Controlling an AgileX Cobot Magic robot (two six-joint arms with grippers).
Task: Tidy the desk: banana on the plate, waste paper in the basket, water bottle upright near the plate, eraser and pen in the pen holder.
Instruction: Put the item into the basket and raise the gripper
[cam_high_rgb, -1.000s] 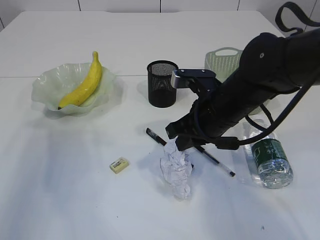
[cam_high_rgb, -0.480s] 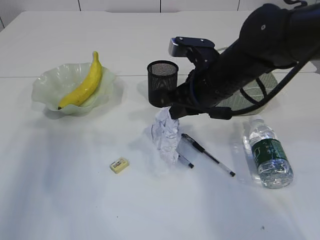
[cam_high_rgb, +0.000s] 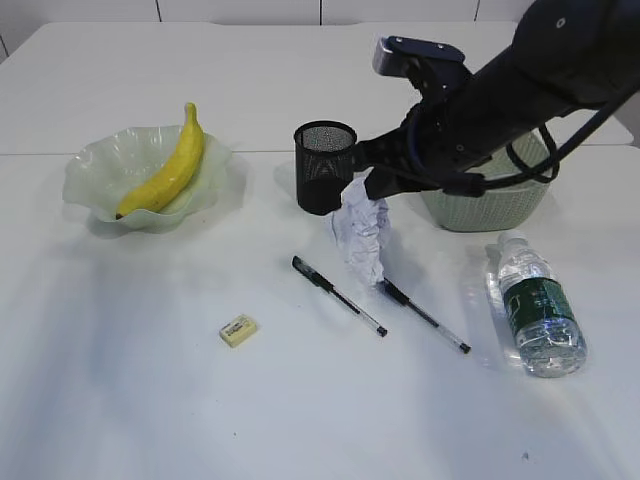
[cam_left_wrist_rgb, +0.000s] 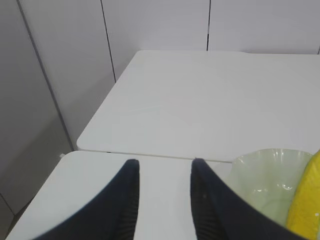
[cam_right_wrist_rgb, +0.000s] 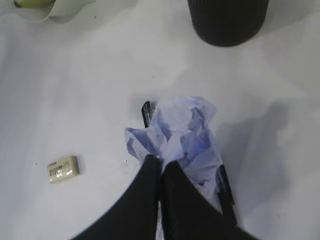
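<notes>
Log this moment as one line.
right end effector: shut on waste paper, lifted | basket: empty-side right | banana: on plate | bottle: lying

Not much besides the job stuff here. Everything sits on a plain white matte tabletop (cam_high_rgb: 140, 400), and a thin seam (cam_high_rgb: 40, 153) runs across it where a second white table with a rounded corner (cam_left_wrist_rgb: 200, 100) butts up against the far edge. Behind that are pale grey wall panels (cam_left_wrist_rgb: 60, 55) split by dark vertical joints, with the same panels (cam_high_rgb: 240, 9) peeking in along the top of the exterior view.
</notes>
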